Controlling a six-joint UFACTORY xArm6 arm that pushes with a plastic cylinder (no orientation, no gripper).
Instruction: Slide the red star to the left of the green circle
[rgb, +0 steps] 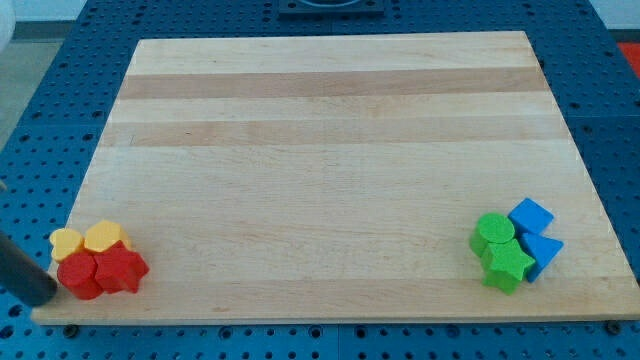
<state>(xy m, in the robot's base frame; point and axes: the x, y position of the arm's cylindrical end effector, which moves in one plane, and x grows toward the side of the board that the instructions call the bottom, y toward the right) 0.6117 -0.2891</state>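
— What lies on the tabletop (330, 150)?

— Just right of my tip (47, 297): a red round block (78, 279), the red star (121, 269), two yellow blocks (67, 242) (105, 237).

— And far from it?

— Far right: the green circle (494, 232), a green star (507, 266), two blue blocks (531, 215) (543, 250).

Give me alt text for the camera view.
My tip sits at the board's bottom-left corner, just left of the red circle and red star, below two yellow blocks. Green circle, green star and two blue blocks cluster bottom right.
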